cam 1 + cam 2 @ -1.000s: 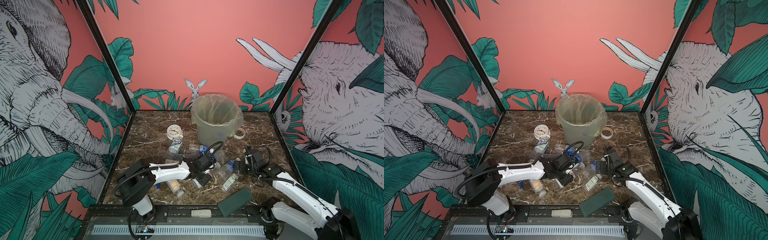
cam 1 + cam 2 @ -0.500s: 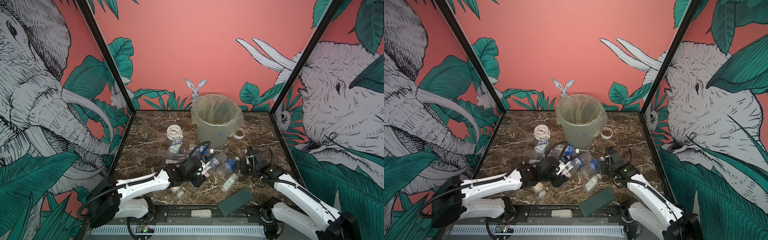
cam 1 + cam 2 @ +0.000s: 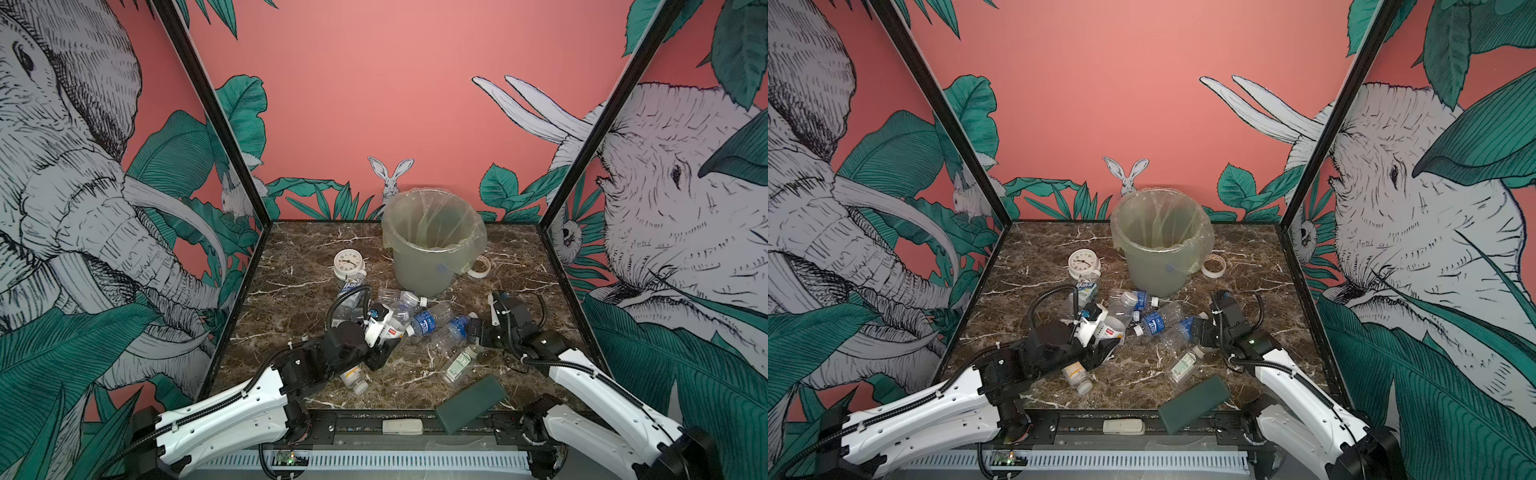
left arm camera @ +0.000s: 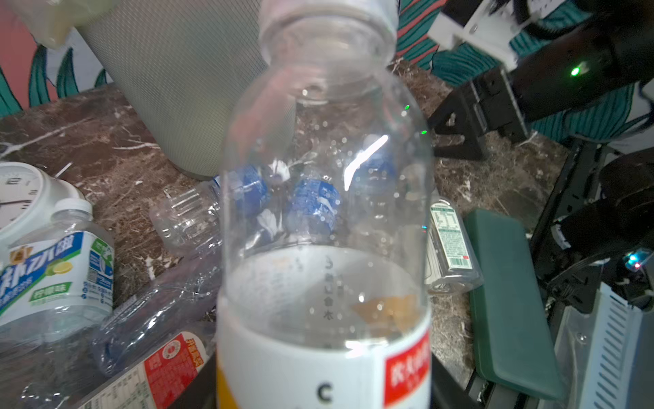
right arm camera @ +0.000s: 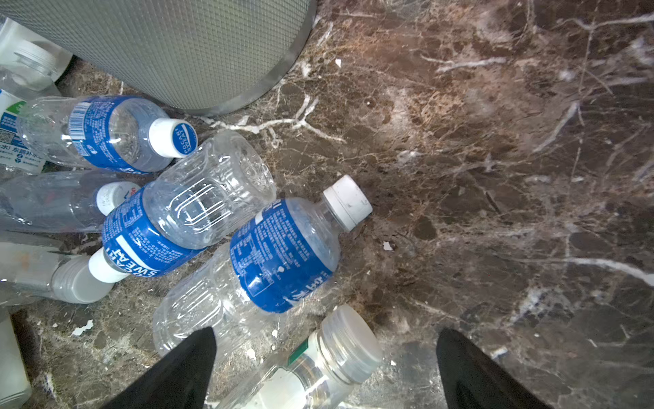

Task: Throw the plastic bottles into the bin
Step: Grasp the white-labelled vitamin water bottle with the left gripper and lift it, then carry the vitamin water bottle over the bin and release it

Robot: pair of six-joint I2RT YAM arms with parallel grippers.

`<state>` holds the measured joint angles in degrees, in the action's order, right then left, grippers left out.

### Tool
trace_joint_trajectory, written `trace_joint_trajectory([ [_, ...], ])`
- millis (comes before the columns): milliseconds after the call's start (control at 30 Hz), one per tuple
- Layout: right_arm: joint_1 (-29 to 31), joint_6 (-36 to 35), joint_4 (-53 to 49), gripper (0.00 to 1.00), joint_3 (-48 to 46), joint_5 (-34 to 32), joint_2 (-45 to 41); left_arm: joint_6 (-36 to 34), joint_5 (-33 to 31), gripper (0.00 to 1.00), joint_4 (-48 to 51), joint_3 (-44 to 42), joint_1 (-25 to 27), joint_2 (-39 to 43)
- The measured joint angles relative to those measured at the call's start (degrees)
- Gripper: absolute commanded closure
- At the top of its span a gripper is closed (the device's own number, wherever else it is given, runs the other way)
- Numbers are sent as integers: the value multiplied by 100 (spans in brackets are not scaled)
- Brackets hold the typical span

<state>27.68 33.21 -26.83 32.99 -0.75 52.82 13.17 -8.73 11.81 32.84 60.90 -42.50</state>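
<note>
Marble-patterned tabletop (image 3: pixel 299 266) carries a heap of plastic bottles (image 3: pixel 428 322) lying just in front of the bin (image 3: pixel 432 257), which stands upright near the back wall. The left gripper (image 3: pixel 385 348) is clamped on a white-labelled bottle (image 4: pixel 318 354) at the heap's left side. The right gripper (image 5: pixel 323 333) hangs with jaws wide apart over a grey-capped bottle (image 5: pixel 300 382), near a green block (image 3: pixel 471 401).
</note>
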Motion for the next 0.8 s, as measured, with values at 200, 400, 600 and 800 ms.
trace_joint_trajectory([
  [200,-22,2,20,1,173,149,129,-118,-291,49,157,236,7,402],
  [400,-37,0,138,1,376,229,238,-564,-481,49,389,1366,0,153],
  [600,-94,-28,192,1,481,321,306,-1172,-358,50,675,3158,-490,-820],
  [800,-162,-63,245,1,573,415,323,-1482,459,50,831,5230,-1589,-2577],
])
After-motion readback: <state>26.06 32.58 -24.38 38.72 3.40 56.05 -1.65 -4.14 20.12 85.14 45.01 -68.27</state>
